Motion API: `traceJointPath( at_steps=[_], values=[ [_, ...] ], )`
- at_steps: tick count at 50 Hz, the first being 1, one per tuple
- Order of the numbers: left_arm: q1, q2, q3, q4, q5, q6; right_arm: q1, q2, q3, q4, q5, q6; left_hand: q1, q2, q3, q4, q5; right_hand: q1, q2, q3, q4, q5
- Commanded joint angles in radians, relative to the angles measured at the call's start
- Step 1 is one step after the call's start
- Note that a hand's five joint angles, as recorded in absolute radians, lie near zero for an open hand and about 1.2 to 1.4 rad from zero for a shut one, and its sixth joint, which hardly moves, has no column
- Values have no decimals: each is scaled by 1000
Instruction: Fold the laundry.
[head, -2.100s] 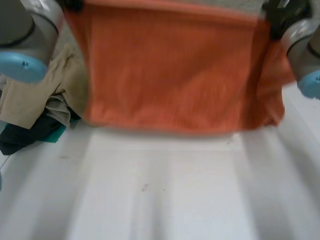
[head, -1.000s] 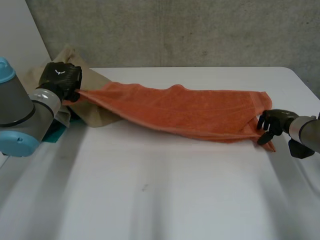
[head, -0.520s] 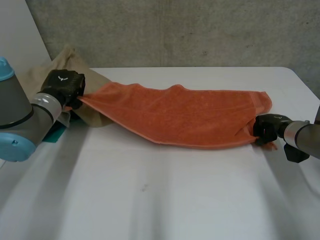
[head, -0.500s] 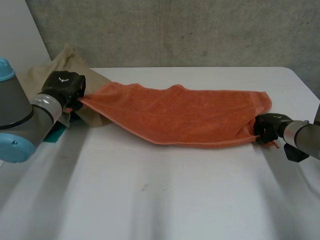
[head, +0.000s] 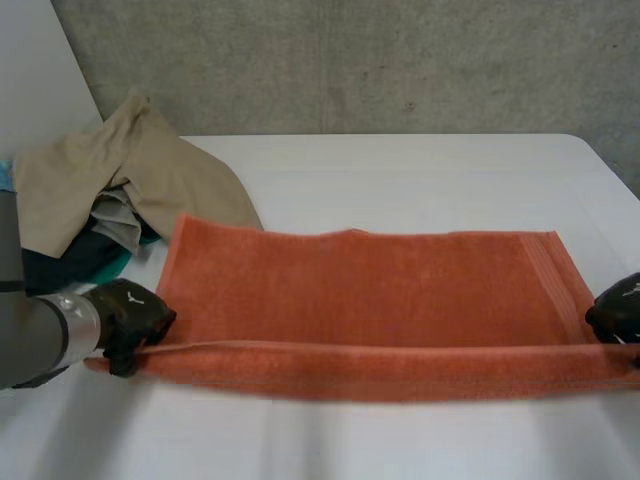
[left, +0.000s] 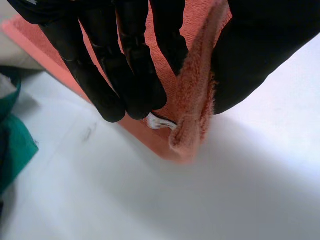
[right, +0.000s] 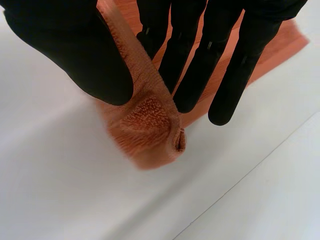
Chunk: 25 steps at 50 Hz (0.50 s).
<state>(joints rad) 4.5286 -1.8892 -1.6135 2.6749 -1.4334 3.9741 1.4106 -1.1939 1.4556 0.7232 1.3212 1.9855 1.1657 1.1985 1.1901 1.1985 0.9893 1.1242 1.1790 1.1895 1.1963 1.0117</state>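
– Across the white table (head: 420, 160), what is lying there?
– An orange towel (head: 370, 290) is stretching flat from side to side, its near long edge rolling over into a fold. Just beside its far left corner a heap of clothes (head: 110, 190), beige over dark and teal, is sitting at the table's left edge.
– And the hands?
– The left hand (head: 130, 312) is gripping the towel's near left corner; its fingers (left: 125, 70) are lying close together on one face of the cloth while the thumb (left: 260, 50) is pressing the other. The right hand (head: 618, 312) is doing likewise at the near right corner, its straight fingers (right: 200, 65) slightly parted, pinching the raised terry edge against the thumb (right: 75, 50). Both are hovering low at the table's near side.
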Motion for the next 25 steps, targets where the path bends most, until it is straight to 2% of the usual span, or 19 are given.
traceJointPath(
  at_steps=[1,10,21,22,23,24,25],
  values=[
    [-71,-149,194,140,-41,-53,90,122,-84,-278,-5,165,231,198,206,198,232,272,217,207,200,210],
    [-144,-425,616,178,-186,-159,168,309,-260,-635,68,357,231,198,206,198,232,272,217,207,200,210],
    [-183,-623,928,175,-259,-148,238,453,-396,-806,118,375,231,198,206,198,232,272,217,207,200,210],
    [-187,-640,954,174,-262,-136,249,477,-423,-812,128,372,231,198,206,198,232,68,13,3,-4,6],
    [-190,-646,966,172,-265,-130,255,493,-438,-812,134,369,91,59,67,59,93,-445,-500,-511,-517,-507],
    [-192,-653,975,172,-266,-122,261,508,-451,-812,142,366,-204,-236,-228,-236,-202,-950,-1005,-1015,-1022,-1012],
    [-195,-656,983,171,-268,-116,269,520,-465,-811,154,363,-573,-605,-597,-605,-571,-950,-1005,-1015,-1022,-1012]
  ],
)
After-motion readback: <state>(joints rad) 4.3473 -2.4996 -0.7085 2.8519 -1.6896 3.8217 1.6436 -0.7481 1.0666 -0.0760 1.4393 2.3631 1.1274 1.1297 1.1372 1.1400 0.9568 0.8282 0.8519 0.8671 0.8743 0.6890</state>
